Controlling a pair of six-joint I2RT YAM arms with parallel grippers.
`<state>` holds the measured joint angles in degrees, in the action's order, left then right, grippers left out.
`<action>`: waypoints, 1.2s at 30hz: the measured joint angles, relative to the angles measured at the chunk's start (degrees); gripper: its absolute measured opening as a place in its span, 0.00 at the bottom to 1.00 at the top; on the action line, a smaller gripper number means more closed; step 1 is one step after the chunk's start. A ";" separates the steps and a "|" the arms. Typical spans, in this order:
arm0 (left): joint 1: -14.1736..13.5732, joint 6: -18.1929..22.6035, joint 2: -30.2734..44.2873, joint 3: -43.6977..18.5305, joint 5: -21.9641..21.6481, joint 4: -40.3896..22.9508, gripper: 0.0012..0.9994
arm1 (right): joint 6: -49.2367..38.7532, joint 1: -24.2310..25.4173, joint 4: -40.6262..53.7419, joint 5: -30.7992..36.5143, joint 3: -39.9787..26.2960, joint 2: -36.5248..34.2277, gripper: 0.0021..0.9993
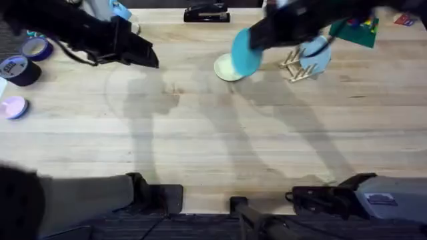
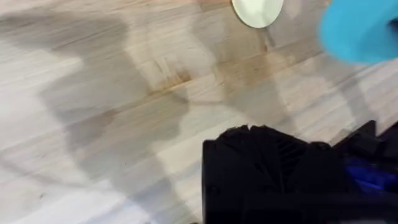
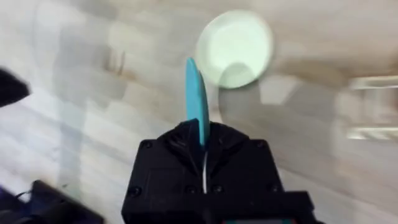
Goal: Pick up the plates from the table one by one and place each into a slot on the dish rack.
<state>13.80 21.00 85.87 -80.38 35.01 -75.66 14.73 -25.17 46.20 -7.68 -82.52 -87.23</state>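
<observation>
My right gripper [image 1: 257, 41] is shut on the rim of the teal-blue plate [image 1: 245, 52], holding it on edge above the table [image 1: 213, 133]. The right wrist view shows that plate [image 3: 198, 102] edge-on, rising from my gripper [image 3: 202, 134]. The cream-yellow plate [image 1: 225, 69] lies flat on the table just beneath and left of it, also seen as plate [image 3: 235, 46] and plate [image 2: 257, 11]. The small wooden dish rack [image 1: 293, 68] stands just right of both, with a pale light-blue plate [image 1: 316, 57] in it. My left gripper [image 1: 143, 57] hovers well to the left, holding nothing.
Tape rolls [image 1: 20, 69] and a pink disc [image 1: 13, 107] sit at the table's left edge. A black stapler [image 1: 205, 13] lies at the back centre. A green object [image 1: 355, 30] is at the back right behind the rack.
</observation>
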 joint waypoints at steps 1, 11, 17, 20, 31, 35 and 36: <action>0.00 0.02 -1.70 0.00 -0.57 -0.51 0.04 | -1.37 1.29 0.38 0.62 0.00 1.95 0.03; 0.00 0.02 -12.99 0.00 -6.59 -6.29 0.04 | -14.37 15.08 5.08 3.03 0.00 17.95 0.03; 0.00 0.02 -15.96 0.00 -7.86 -6.42 0.04 | -23.54 20.53 8.48 3.45 0.00 21.54 0.03; 0.00 0.01 -17.20 0.00 -8.20 -6.42 0.05 | -25.83 22.00 9.52 3.45 0.00 21.63 0.03; 0.00 -0.12 -18.97 0.00 -9.17 -6.38 1.00 | -28.29 22.51 9.99 3.62 0.00 21.61 0.03; 0.00 -0.12 -18.97 0.00 -9.17 -6.40 0.99 | -28.52 22.51 10.01 3.62 0.00 21.59 0.03; 0.00 -0.12 -18.97 0.00 -9.18 -6.40 0.99 | -28.58 22.51 9.98 3.62 0.00 21.61 0.03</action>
<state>13.80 20.88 66.89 -80.38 25.84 -82.06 -13.85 -2.66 56.18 -4.05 -82.52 -65.63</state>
